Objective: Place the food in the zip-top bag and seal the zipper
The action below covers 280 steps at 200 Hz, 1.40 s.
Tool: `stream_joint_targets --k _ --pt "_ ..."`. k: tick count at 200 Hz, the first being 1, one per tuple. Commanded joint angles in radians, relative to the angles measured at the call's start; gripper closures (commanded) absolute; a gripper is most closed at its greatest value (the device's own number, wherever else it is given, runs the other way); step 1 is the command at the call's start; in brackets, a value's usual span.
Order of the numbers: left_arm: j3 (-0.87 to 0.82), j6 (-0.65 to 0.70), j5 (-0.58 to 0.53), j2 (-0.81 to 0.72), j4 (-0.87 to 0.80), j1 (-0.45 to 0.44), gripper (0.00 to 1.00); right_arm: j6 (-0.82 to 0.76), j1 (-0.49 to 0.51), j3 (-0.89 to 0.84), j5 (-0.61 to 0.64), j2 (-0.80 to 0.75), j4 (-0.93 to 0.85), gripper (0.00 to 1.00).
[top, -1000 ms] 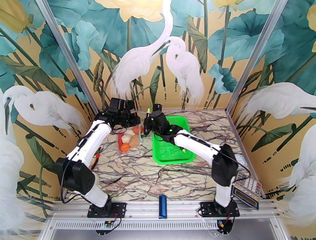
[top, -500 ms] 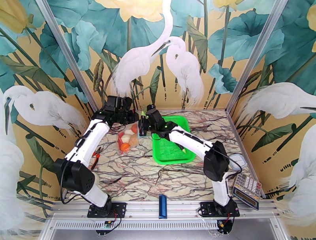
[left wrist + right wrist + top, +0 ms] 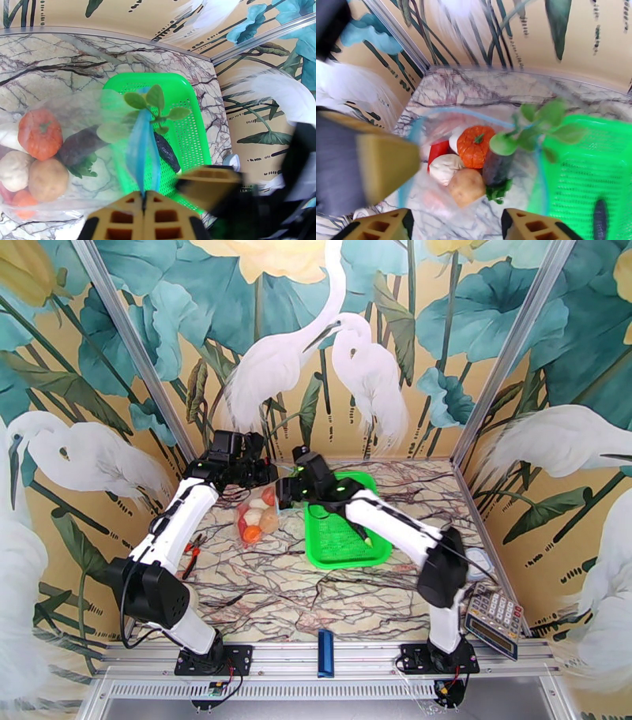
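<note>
Noted at left: left gripper [image 3: 144,197], ribbed tan fingers pressed together, pinching thin light-blue zipper [image 3: 140,152] of clear, soft zip-top bag [image 3: 67,110]. Inside bag: ridged orange tomato [image 3: 39,134], smooth tan potato [image 3: 47,179], pale garlic [image 3: 14,169], dark eggplant [image 3: 81,144]. Leafy green piece [image 3: 152,100] at bag mouth. Right gripper [image 3: 454,223] spread wide. Green mesh basket [image 3: 193,118] just right of bag. Against 0.5 s ago: right elbow shifted right; bag unmoved.

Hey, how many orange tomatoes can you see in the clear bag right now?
1. One tomato lies inside the zip-top bag toward its mouth, beside the eggplant. A different orange item shows partly at the bag's bottom end, past the potato. More may be hidden.
</note>
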Motion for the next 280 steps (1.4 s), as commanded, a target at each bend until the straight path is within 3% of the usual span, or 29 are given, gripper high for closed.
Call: stream_joint_targets --k 1,26,69,121,194,248,280 --pt "0.036 0.01 0.038 -0.003 0.003 -0.002 1.0 -0.081 -0.059 -0.013 -0.002 -0.07 -0.11 0.44" --pt "0.036 0.011 0.041 -0.004 0.002 -0.001 1.0 -0.105 -0.123 -0.034 -0.11 -0.063 -0.181 0.51" --pt "0.026 0.008 0.036 -0.014 0.003 -0.002 1.0 -0.06 -0.188 -0.021 -0.36 0.041 -0.203 0.46" --pt "-0.007 -0.004 0.033 -0.027 0.006 -0.002 1.0 0.035 -0.189 -0.039 -0.46 0.094 -0.075 0.46" --pt "-0.03 0.006 -0.008 -0.034 -0.022 0.0 1.0 0.133 -0.197 -0.045 -0.473 0.155 -0.025 0.74" --pt "-0.05 0.016 -0.031 -0.022 -0.038 0.001 1.0 0.212 -0.214 -0.053 -0.473 0.177 0.044 0.99" --pt "-0.052 0.028 -0.041 0.013 -0.067 0.005 1.0 0.258 -0.223 -0.079 -0.467 0.154 0.133 1.0"
